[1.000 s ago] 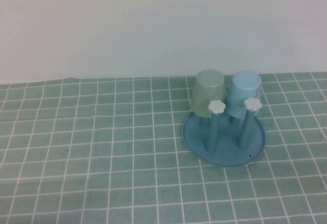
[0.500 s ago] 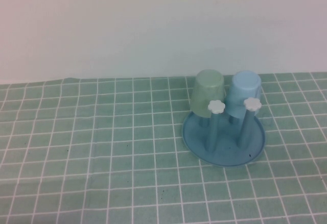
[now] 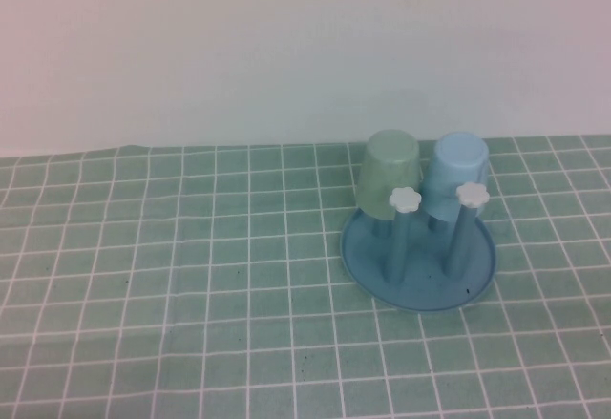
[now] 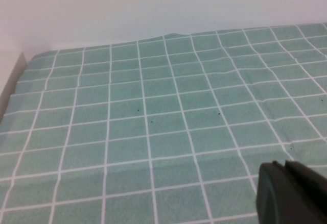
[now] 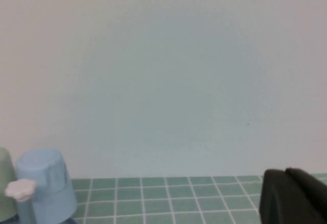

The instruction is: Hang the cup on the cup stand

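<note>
The light blue cup (image 3: 455, 177) hangs upside down on a back peg of the blue cup stand (image 3: 420, 271), at the right of the table in the high view. The right wrist view shows the same cup (image 5: 45, 184) behind a white flower knob (image 5: 20, 189). Two front pegs with white flower knobs (image 3: 406, 199) stand bare. Neither arm shows in the high view. My left gripper (image 4: 284, 164) is shut over bare tablecloth, holding nothing. My right gripper (image 5: 285, 172) is shut and empty, apart from the stand.
A pale green cup (image 3: 388, 173) hangs upside down on the stand beside the blue one. A green checked cloth (image 3: 191, 276) covers the table, with a white wall (image 3: 286, 47) behind it. The cloth's left edge (image 4: 13, 81) shows in the left wrist view.
</note>
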Tool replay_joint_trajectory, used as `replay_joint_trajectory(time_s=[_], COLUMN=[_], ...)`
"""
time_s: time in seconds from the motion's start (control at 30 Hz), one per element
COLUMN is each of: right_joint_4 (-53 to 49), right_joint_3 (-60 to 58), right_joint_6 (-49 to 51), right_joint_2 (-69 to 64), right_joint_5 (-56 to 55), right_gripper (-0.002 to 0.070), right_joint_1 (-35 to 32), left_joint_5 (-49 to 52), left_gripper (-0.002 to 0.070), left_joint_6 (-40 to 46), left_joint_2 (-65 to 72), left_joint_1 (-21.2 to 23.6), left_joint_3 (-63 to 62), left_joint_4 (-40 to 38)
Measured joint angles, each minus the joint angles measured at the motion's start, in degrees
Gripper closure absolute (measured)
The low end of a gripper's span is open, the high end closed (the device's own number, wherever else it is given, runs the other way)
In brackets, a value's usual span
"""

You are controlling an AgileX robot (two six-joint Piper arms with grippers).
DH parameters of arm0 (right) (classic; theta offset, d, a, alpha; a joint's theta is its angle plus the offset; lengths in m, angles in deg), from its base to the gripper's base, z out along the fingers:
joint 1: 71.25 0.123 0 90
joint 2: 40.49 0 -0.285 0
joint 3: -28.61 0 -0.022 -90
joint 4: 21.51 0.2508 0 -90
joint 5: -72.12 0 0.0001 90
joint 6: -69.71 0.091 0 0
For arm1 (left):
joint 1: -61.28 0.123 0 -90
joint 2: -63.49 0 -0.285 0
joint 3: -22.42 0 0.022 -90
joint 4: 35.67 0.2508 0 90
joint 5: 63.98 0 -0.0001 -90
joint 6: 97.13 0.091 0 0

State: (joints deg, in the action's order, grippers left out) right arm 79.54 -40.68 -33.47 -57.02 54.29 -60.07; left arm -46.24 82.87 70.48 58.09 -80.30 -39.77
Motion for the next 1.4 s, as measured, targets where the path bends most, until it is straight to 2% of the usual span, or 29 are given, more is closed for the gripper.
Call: replay_joint_trajectory(time_s=[0.13, 0.2, 0.23, 0.4, 0.5, 0.6, 0.77, 1.03, 1.17, 1.3, 1.4], right_joint_4=[-0.5, -8.1, -15.1, -63.0, -82.4, -94.3, -98.6, -98.8, -99.0, -99.0, -99.2], right_joint_3=[0.0, 0.0, 0.0, 0.0, -0.5, -2.7, -8.1, -9.5, -9.5, -9.5, -9.5], right_joint_6=[1.6, 10.2, 16.2, 63.8, 83.9, 95.7, 100.6, 100.4, 99.7, 99.6, 99.3], right_joint_2=[0.0, 0.0, 0.0, 0.0, 0.0, 0.0, 0.0, 0.3, 1.9, 5.3, 8.7], right_joint_5=[5.6, 9.2, 10.8, 18.8, 23.7, 25.6, 21.4, 19.8, 25.6, 34.9, 37.6], right_gripper=[0.0678, 0.0678, 0.0678, 0.0678, 0.0678, 0.0678, 0.0678, 0.0678, 0.0678, 0.0678, 0.0678], right_joint_1=[0.0, 0.0, 0.0, 0.0, 0.0, 0.0, 0.0, 0.0, -1.8, -7.1, -11.1], left_joint_5=[0.0, 0.0, 0.0, 0.0, 0.0, 0.0, 0.0, 0.0, 0.0, 0.0, 0.0], left_gripper=[0.0676, 0.0676, 0.0676, 0.0676, 0.0676, 0.0676, 0.0676, 0.0676, 0.0676, 0.0676, 0.0676], left_joint_6=[0.0, 0.0, 0.0, 0.0, 0.0, 0.0, 0.0, 0.0, 0.0, 0.0, 0.0], left_joint_2=[0.0, 0.0, 0.0, 0.0, 0.0, 0.0, 0.0, 0.0, 0.0, 0.0, 0.0], left_joint_1=[0.0, 0.0, 0.0, 0.0, 0.0, 0.0, 0.0, 0.0, 0.0, 0.0, 0.0], left_joint_3=[0.0, 0.0, 0.0, 0.0, 0.0, 0.0, 0.0, 0.0, 0.0, 0.0, 0.0], left_joint_4=[0.0, 0.0, 0.0, 0.0, 0.0, 0.0, 0.0, 0.0, 0.0, 0.0, 0.0])
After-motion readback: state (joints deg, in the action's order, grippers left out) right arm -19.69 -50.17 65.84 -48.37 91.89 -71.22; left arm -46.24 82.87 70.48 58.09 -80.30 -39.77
